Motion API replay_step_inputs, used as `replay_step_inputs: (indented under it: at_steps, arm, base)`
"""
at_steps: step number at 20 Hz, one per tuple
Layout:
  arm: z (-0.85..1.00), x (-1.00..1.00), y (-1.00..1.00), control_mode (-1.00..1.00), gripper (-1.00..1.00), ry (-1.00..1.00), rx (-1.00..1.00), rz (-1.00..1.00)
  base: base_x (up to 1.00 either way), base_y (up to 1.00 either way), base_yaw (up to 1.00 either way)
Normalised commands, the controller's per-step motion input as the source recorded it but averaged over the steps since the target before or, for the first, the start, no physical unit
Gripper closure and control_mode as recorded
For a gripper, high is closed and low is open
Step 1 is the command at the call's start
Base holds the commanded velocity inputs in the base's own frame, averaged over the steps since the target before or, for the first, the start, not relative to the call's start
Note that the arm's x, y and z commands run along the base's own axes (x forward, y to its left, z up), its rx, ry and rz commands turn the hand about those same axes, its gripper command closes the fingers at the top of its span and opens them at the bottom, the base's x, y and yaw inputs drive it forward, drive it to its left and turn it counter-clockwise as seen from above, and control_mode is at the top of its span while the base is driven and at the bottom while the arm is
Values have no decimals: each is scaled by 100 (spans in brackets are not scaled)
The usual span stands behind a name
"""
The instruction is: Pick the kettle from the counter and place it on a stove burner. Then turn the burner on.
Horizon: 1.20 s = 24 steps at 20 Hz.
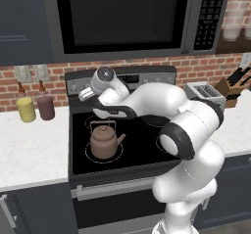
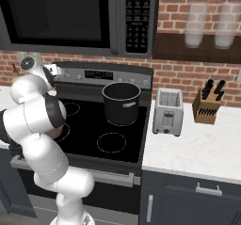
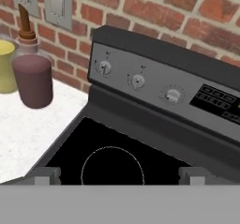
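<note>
On the front-left stove burner (image 1: pixel 104 152) sits the kettle (image 1: pixel 104 141); gripper (image 3: pixel 117 175) jaws spread (empty), facing the knobs (image 3: pixel 137 81) to switch it on.

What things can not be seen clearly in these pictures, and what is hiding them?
- Kettle: in the right base view the arm covers it.
- Black pot: in the left base view the arm hides it.
- Knob markings: too small to read in the hand view, so which burner each serves is unclear.
- End effector: the bottom edge of the hand view cuts it, leaving the fingertips.
- Stove display: too blurred to read.
</note>
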Motion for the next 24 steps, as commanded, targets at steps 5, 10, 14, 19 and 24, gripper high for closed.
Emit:
replay_step_inputs:
  at_steps: [5, 10, 14, 19, 24]
  arm:
    - [2, 3, 0, -100, -100, -15, 2, -3]
    - [0, 0, 0, -100, -100, -11, 3, -4]
    - [0, 2, 0, -100, -100, -8, 5, -1]
    - [0, 23, 0, -100, -100, -2, 4, 0]
    - [0, 39, 0, -100, -100, 0, 1, -2]
  base:
    - [0, 0, 0]
    - [0, 0, 0]
    - [0, 0, 0]
    - [0, 0, 0]
    - [0, 0, 0]
